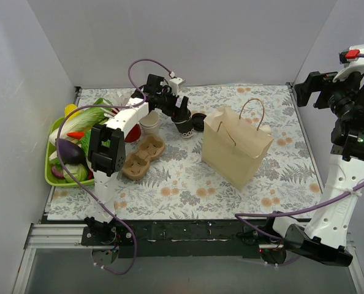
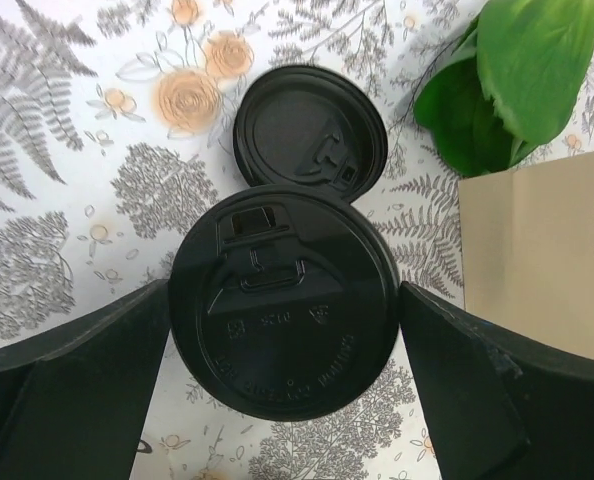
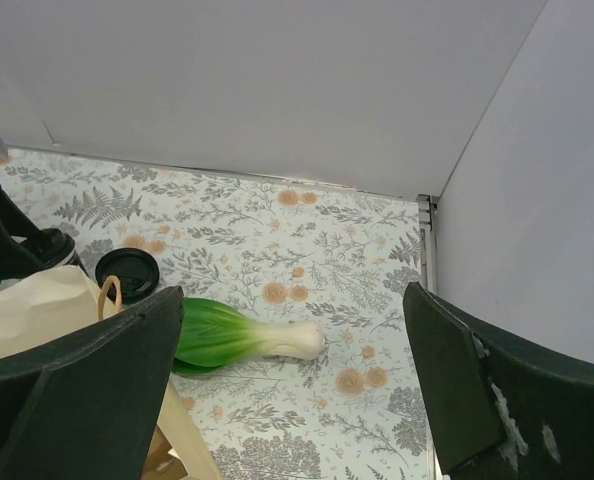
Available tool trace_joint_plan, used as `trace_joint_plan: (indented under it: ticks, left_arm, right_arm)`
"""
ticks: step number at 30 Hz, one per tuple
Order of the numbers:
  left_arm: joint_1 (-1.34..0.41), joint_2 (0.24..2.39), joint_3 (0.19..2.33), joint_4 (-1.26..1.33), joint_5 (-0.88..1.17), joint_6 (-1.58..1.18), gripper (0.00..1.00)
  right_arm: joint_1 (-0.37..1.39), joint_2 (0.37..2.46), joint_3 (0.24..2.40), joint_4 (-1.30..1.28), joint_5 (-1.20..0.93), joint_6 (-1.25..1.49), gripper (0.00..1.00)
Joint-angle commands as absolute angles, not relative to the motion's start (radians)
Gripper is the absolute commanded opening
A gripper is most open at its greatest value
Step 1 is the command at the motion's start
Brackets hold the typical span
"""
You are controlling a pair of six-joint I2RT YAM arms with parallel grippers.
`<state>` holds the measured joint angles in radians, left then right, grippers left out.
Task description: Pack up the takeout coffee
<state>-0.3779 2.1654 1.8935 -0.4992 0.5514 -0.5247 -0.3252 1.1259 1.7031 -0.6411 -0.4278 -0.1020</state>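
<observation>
1. Black fingers of the left gripper: spread wide, straddling the small black paper cup with round black plastic lid, the takeout coffee. Close against the lid's rim on both sides; contact impossible to tell.
2. Just beyond, edge overlapped by that cup: loose black plastic lid, flat on the floral tablecloth.
3. Close on the cup's right: tan paper bag with twisted handles, upright, mouth open, inside not visible. Narrow gap only.
4. On the left: lidless cream paper cup, red cup, brown moulded cardboard carrier.
5. Against the table's left edge: green plastic tray, heaped with vegetables.
6. Widest free cloth: near side, bag to arm bases.
7. Right gripper: fingers far apart, raised by the right wall, well clear of a green-and-white bok choy behind the bag.
</observation>
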Motion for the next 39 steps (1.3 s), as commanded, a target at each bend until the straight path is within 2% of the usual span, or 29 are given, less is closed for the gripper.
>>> trace_joint_plan:
  ticks: [1, 7, 13, 19, 24, 34, 39]
  left_arm:
    - [-0.382, 2.120, 1.848, -0.534, 0.568, -0.522, 0.92]
    - [-0.380, 2.102, 1.891, -0.505, 0.666, -0.564, 0.91]
    - [-0.380, 2.085, 1.910, -0.518, 0.672, -0.574, 0.91]
    - [-0.380, 2.051, 1.844, -0.526, 0.681, -0.561, 0.86]
    - [-0.380, 1.923, 1.780, -0.541, 0.631, -0.476, 0.84]
    - [-0.439, 1.481, 1.356, -0.635, 0.578, -0.144, 0.84]
    - [-0.566, 1.318, 1.134, -0.635, 0.503, -0.043, 0.85]
  right_arm:
    - [-0.327, 1.097, 1.680, -0.620, -0.426, -0.114, 0.98]
    - [-0.327, 1.101, 1.686, -0.623, -0.460, -0.098, 0.98]
    - [-0.327, 1.068, 1.634, -0.606, -0.445, -0.101, 0.98]
    - [-0.327, 1.075, 1.620, -0.603, -0.451, -0.091, 0.98]
    - [-0.327, 1.083, 1.632, -0.604, -0.449, -0.109, 0.98]
    - [-0.327, 1.061, 1.551, -0.554, -0.449, -0.124, 0.98]
    - [-0.327, 1.071, 1.532, -0.540, -0.492, -0.083, 0.98]
